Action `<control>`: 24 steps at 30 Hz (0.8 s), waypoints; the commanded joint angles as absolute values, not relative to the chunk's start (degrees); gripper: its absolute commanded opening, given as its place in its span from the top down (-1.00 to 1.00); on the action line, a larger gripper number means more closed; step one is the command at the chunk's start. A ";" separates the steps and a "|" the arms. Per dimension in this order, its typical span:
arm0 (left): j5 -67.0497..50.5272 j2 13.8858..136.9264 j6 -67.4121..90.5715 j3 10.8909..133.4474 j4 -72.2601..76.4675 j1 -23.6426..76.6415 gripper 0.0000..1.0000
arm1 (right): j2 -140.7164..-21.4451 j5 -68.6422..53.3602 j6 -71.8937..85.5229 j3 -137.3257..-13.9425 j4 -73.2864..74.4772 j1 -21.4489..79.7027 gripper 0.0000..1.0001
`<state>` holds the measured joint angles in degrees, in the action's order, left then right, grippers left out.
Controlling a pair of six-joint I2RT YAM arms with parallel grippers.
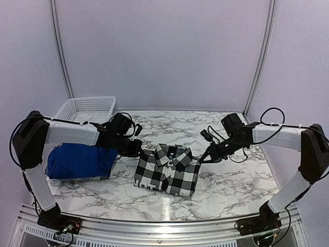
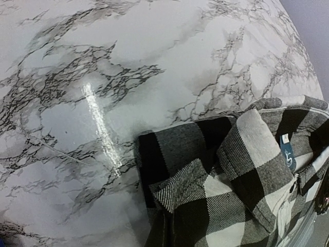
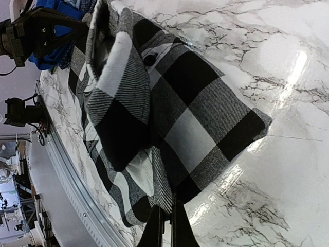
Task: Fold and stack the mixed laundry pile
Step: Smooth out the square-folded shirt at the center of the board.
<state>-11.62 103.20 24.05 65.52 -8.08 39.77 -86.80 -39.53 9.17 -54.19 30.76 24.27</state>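
The flannel shirt (image 1: 168, 172) lay folded in the middle of the table (image 1: 231, 190). The left gripper (image 1: 136, 150) was closed at its far left corner, the right gripper (image 1: 204, 158) closed at its far right corner. The royal-blue shirt (image 1: 77, 162) lay by the left edge.

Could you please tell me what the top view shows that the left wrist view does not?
Only the top view shows the basket, the left arm and the right arm. Both views show a small blue label by the collar. Both show the flannel lying on the marble table.
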 commanded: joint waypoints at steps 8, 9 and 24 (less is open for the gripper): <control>-12.65 111.16 26.10 64.17 -1.44 36.40 1.00 | -98.29 -30.47 7.47 -60.16 28.38 24.21 1.00; -12.61 111.45 25.95 64.38 -1.62 36.39 1.00 | -99.62 -29.47 7.72 -60.12 28.00 23.99 1.00; -12.02 99.04 26.12 63.58 -2.62 35.85 0.00 | -95.18 -25.62 10.22 -70.15 33.12 23.20 -0.02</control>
<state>-12.19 108.81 26.46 64.20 -2.22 36.18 -103.02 -25.69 10.37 -66.02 29.12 23.49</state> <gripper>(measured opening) 0.431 0.436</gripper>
